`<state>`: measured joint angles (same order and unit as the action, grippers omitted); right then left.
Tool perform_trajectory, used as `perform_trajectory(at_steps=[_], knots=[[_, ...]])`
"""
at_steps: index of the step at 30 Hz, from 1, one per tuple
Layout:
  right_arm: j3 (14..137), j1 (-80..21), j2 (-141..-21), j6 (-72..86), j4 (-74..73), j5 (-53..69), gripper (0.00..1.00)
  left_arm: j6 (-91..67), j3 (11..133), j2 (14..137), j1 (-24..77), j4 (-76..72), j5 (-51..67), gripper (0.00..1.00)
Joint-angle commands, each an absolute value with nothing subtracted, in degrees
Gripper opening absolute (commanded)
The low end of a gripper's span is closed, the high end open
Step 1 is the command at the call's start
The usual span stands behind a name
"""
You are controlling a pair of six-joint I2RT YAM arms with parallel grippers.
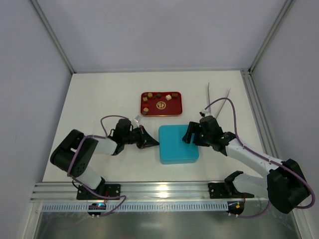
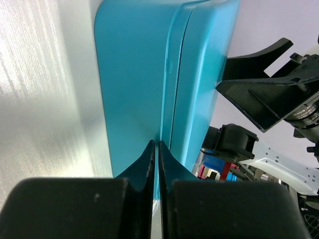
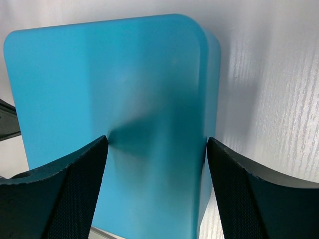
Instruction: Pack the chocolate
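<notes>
My left pincer: closed tight, finger against finger, nothing between them. It lies low over the table and points at the left side of the box.
Its tip: right at the seam where the lid meets the lower half of the box. I cannot tell whether it has got into the seam.
My right pincer: wide apart, holding nothing.
Its fingers: one hangs over the flat top of the lid, the other sits just off the box's side edge. I cannot tell whether either touches the box.
Box: blue with rounded corners, lid on, flat on the table between my two pincers, on my side of the table.
Chocolate: small brown and tan pieces lying loose in the tray, most along its far rim, a few at its left end.
Tray: red, shallow, rounded corners, just beyond the box and apart from it, with a round gold-and-white mark in its middle.
Table: white.
Sticks: two thin pale ones on the table beyond my right arm, spread in a V. They are too thin for me to say what they are.
</notes>
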<state>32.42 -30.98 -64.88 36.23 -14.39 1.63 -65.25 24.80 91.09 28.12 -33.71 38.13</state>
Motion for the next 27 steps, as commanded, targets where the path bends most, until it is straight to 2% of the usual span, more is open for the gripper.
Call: perform_trajectory(at_steps=[1,15,17,21,27], knots=[[34.3,-32.8,-64.6,37.9,-10.8,6.9,0.8,-61.5,25.8,89.9,28.9,-25.8,33.6,0.0],[34.3,-31.8,-65.1,38.4,-10.2,8.3,0.8,-62.5,26.0,83.2,26.2,-25.2,36.5,0.01],[34.4,-31.7,-65.2,38.3,-10.1,8.4,0.8,-63.1,25.8,82.5,26.0,-26.2,36.7,0.06],[34.2,-31.7,-65.5,38.4,-9.8,8.7,0.8,-63.3,25.8,82.0,25.7,-25.9,36.6,0.1],[34.0,-31.6,-65.3,38.6,-9.5,8.8,0.8,-62.7,24.7,81.7,24.3,-24.3,35.2,0.04]])
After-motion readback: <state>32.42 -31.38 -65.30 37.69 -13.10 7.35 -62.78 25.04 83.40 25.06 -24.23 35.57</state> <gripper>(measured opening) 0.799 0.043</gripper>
